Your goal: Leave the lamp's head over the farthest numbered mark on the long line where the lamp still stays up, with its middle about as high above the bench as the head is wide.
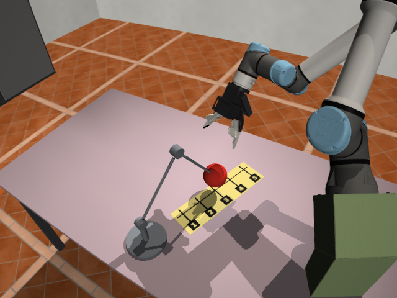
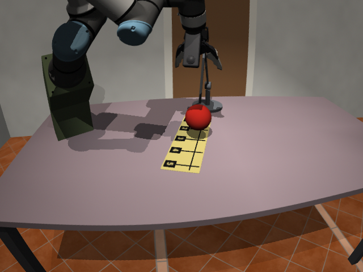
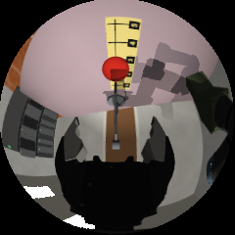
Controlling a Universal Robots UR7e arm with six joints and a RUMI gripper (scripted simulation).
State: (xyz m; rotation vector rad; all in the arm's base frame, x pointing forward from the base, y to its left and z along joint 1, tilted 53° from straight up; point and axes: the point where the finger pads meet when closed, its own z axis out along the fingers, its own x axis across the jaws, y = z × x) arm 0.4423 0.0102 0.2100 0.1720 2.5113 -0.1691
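Observation:
The lamp's red ball head (image 1: 214,175) (image 2: 198,117) (image 3: 116,68) hangs above the bench and appears to be over about mark 3, its middle roughly one head-width up. The numbered yellow strip (image 1: 245,180) (image 2: 183,159) (image 3: 124,34) lies flat under it; marks 4 and 5 are farther out. The round grey base (image 1: 157,232) (image 2: 215,106) stands beyond the mark 1 end. The lamp's elbow joint (image 1: 176,151) (image 3: 116,145) is raised between its two thin rods. My gripper (image 1: 219,138) (image 2: 199,67) (image 3: 115,117) is open, empty and above the head, apart from the lamp.
The green pedestal (image 1: 365,224) (image 2: 70,117) carries the arm at one side of the bench (image 1: 96,138) (image 2: 264,161). Shadows of the arm fall beside and across the strip. A dark cabinet (image 1: 25,48) stands beyond the bench in the top view.

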